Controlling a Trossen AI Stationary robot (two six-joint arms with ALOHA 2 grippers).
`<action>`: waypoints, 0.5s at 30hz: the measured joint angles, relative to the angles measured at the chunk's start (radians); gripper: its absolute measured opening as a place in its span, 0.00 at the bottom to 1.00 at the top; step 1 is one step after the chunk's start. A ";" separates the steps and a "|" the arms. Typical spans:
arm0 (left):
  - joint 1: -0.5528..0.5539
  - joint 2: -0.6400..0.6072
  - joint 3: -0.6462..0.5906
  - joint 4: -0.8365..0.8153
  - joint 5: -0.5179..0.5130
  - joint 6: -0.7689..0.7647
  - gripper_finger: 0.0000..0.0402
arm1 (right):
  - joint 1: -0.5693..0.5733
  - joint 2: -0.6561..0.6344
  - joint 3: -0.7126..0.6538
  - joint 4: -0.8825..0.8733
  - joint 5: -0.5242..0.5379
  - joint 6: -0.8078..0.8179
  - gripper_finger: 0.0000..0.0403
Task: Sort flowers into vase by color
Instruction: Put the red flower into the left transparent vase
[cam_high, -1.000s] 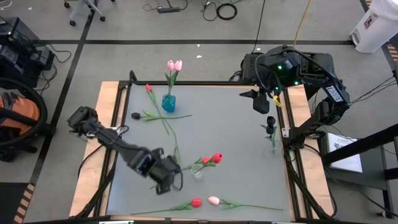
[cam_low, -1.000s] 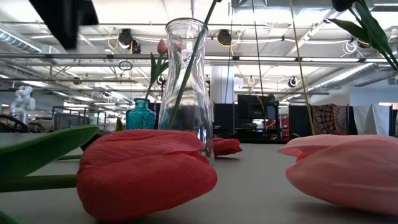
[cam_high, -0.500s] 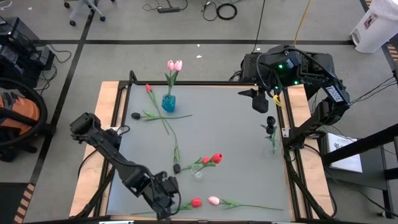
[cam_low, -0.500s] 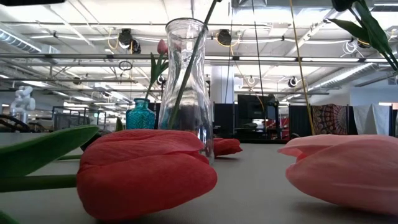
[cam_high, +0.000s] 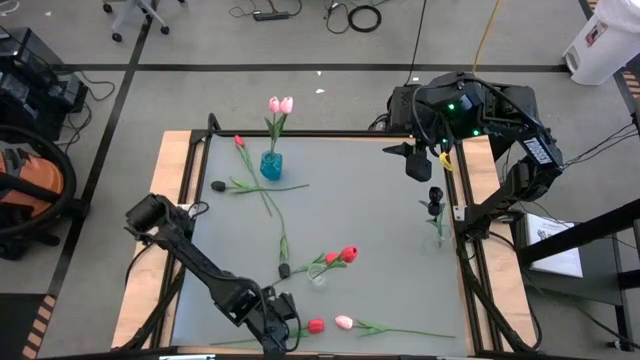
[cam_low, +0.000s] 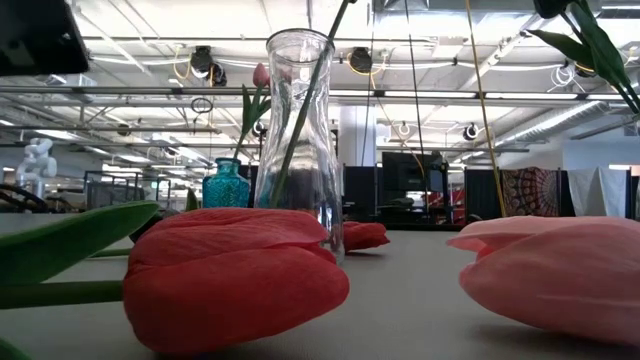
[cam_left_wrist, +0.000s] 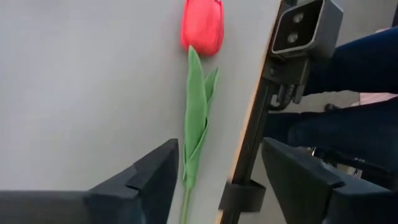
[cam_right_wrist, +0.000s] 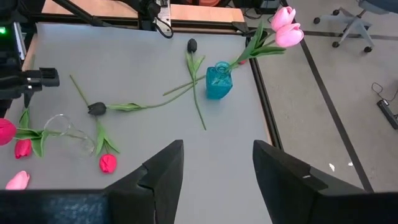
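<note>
The left gripper (cam_high: 283, 335) hovers wide open and empty over the red tulip (cam_left_wrist: 201, 26) lying at the table's six-o'clock edge. It should straddle the stem (cam_left_wrist: 196, 124) squarely before it closes. A pink tulip (cam_high: 343, 322) lies close at three o'clock; the clear vase (cam_high: 318, 277) stands toward one. The right gripper (cam_high: 413, 160), half open, waits empty.

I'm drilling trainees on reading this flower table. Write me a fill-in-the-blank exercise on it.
1. The blue vase holds two ____ tulips.
2. The left gripper, jaws open, hovers over the stem of a ____ tulip.
3. The clear vase holds one ____ tulip.
4. The right gripper holds ____.

Missing words: pink; red; red; nothing
</note>
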 joint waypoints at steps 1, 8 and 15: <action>0.000 0.006 0.000 0.008 0.000 0.000 0.61 | 0.000 0.000 0.000 -0.001 0.000 0.000 0.46; 0.000 0.082 0.000 0.097 0.012 -0.009 0.64 | 0.000 0.000 0.000 -0.003 -0.002 0.000 0.46; 0.004 0.142 0.000 0.106 0.027 -0.035 0.64 | 0.000 0.000 0.000 -0.004 -0.003 0.000 0.46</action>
